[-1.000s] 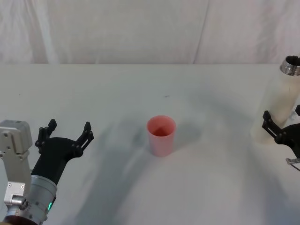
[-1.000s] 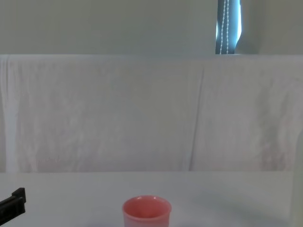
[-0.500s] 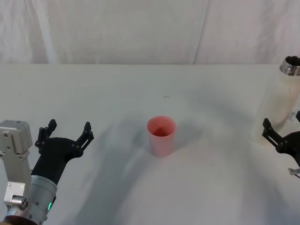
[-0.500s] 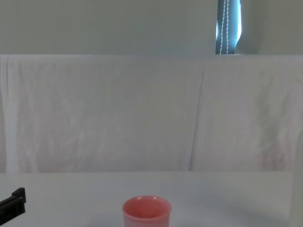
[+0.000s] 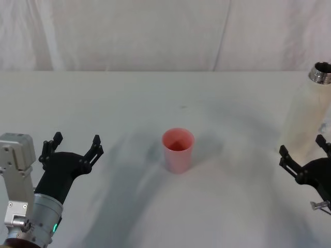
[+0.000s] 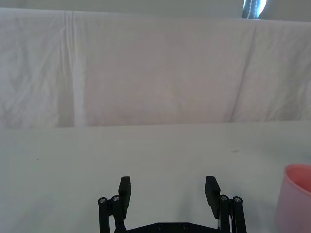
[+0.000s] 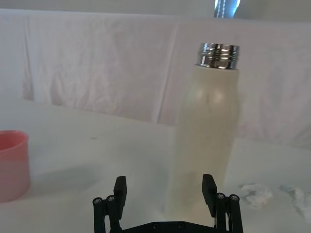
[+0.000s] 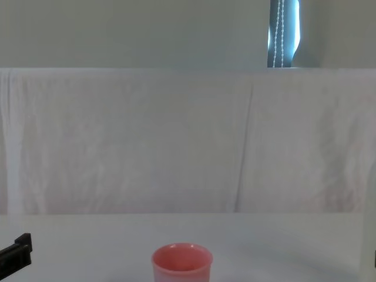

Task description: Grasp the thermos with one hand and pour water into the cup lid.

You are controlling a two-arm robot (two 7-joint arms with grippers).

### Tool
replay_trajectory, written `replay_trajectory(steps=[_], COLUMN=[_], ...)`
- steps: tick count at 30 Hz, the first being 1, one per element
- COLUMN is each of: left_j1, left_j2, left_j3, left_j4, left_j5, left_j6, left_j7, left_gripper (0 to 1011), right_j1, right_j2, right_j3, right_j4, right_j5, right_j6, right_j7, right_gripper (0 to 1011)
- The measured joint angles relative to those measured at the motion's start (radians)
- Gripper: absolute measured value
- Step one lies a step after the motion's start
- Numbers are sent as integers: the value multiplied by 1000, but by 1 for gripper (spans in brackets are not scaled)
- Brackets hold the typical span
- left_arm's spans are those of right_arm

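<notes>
The cream-white thermos stands upright at the table's far right, its steel neck uncapped. My right gripper is open just in front of its base, with the thermos ahead of the spread fingers and apart from them in the right wrist view. The pink cup lid stands upright mid-table, also seen as the cup lid from the chest. My left gripper rests open and empty near the front left, with the cup lid off to its side. The water is out of view.
A white cloth backdrop hangs along the table's far edge. Small crumpled white scraps lie on the table beside the thermos. The white tabletop stretches bare between cup lid and thermos.
My right gripper has drawn back toward me from around the thermos base and now sits in front of it. Thermos, cup lid and left arm have not moved.
</notes>
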Motion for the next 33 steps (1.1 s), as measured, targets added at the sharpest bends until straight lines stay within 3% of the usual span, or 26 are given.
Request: replay_trajectory(steps=[15, 33], left_j1=[0, 0], left_j2=[0, 0], left_j3=[0, 0], left_j4=[0, 0], left_j5=[0, 0], left_j6=[0, 0], left_j7=[0, 0], left_gripper=[1001, 1001], right_j1=[-17, 8], right_j2=[-9, -27], right_j3=[-41, -100], right_j4=[-5, 50], right_j5=[0, 3], right_j6=[-18, -57], right_j7=[15, 28], right_gripper=[1000, 1000])
